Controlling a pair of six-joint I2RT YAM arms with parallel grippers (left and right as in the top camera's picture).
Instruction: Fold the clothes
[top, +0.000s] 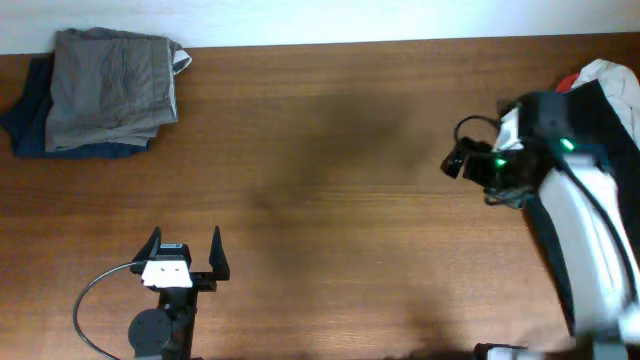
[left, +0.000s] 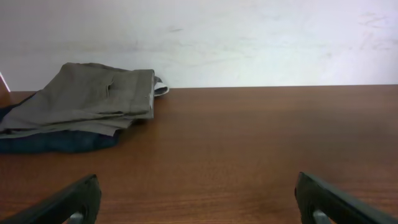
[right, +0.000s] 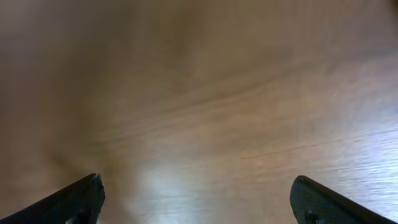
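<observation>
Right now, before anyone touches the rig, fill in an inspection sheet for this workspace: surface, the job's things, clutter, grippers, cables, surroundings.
Surface: brown wooden table, bare across the middle.
Job's things: grey-olive shorts, lying folded at the far left corner on top of a navy garment.
Clutter: the navy garment; something white and red at the far right edge, partly hidden by the right arm.
Grippers: left gripper open and empty, near the front left; right gripper open and empty, above bare wood.
Cables: grey cable looping beside the left arm's base; black cable on the right arm.
Surroundings: pale wall behind the table.
</observation>
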